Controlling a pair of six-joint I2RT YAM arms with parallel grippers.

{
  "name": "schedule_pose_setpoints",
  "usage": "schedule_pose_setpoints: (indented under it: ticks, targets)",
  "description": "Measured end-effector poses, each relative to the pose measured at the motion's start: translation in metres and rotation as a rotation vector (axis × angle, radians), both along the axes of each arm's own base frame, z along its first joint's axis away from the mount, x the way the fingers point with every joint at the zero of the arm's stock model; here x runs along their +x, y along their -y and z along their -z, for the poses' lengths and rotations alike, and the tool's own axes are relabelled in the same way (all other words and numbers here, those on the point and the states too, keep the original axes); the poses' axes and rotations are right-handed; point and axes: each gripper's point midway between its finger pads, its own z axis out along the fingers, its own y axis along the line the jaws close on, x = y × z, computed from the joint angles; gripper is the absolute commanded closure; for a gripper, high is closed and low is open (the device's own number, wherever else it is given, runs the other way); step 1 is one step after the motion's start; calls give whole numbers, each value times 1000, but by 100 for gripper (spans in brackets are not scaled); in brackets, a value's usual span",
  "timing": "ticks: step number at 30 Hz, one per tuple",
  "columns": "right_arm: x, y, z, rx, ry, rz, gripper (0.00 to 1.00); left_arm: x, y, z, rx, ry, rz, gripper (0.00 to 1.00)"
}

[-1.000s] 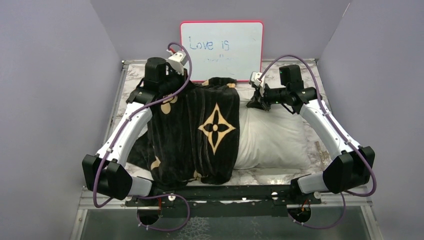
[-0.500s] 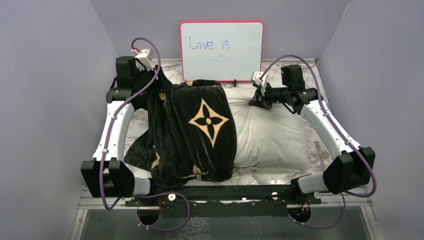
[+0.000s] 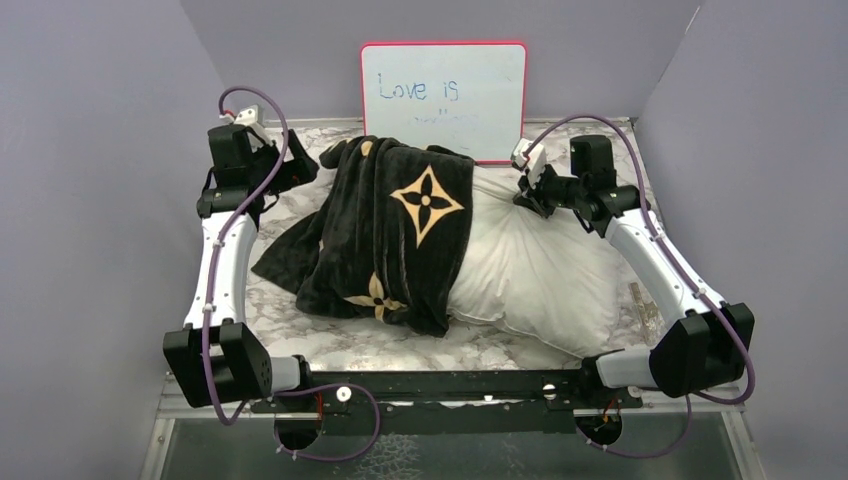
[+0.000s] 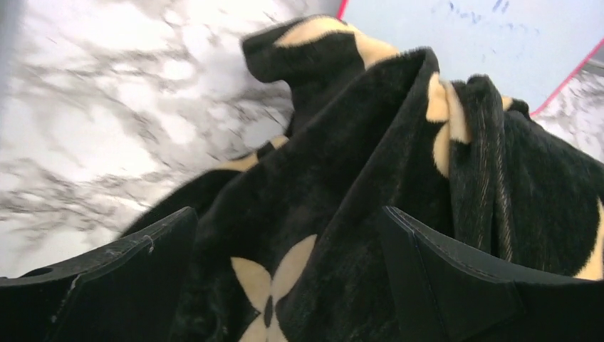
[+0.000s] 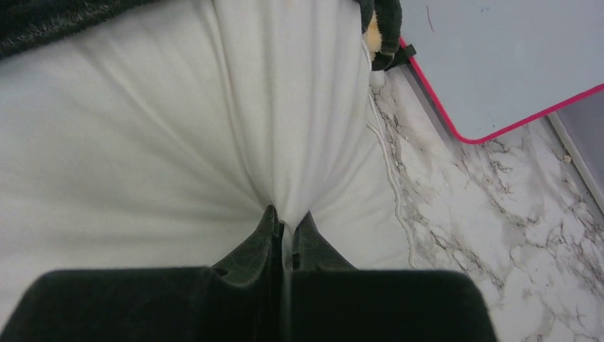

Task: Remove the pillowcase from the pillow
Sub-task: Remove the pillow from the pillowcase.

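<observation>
The pillowcase (image 3: 385, 235) has slid toward 9 o'clock and drapes the left end of the pillow (image 3: 545, 275) at centre, with more white showing than a second ago. The left gripper (image 4: 288, 214), at 10 o'clock, has just let go, jaws wide apart over the fabric. That pull looks done, though the fabric is probably not yet free. The right gripper (image 5: 287, 226) pinches the pillow's far edge at 1 o'clock. The whiteboard (image 3: 443, 88) at 12 crowds both.

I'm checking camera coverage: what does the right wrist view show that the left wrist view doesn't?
Only the right wrist view: the right hand shut on a pinch of the white pillow. Only the left wrist view: the left hand, open in front of the pillowcase. Both: black pillowcase fabric, the marble table and the pink-framed whiteboard.
</observation>
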Motion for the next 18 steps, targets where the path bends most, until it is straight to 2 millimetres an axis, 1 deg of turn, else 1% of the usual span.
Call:
schedule_pose_setpoints:
  ticks: [2,4,5,6,8,9,11,14,16,17,18]
  targets:
    - [0,0,-1,1,4,0,99,-1,2,15,-43,-23,16,1]
    - [1,0,0,1,5,0,99,-1,17,35,-117,-53,77,1]
    - [1,0,0,2,5,-1,99,-2,28,39,-165,-61,120,1]
    - [0,0,0,2,6,-2,99,4,31,53,-191,-75,136,1]
    - [0,-1,0,4,9,-7,99,12,46,66,-285,-92,192,1]
    - [0,-1,-1,4,10,-10,99,18,52,70,-324,-91,216,1]
    - [-2,-2,-2,6,17,-27,100,29,58,71,-385,-73,244,2]
    - [-6,-6,-2,7,24,-78,99,47,68,65,-483,-37,281,13]
    - [-8,-9,-5,9,20,-111,99,59,72,61,-532,-19,307,28]
    - [-9,-10,-7,11,17,-120,99,63,74,58,-548,-10,323,38]
    - [-9,-11,-8,14,13,-131,99,67,76,55,-567,-3,343,51]
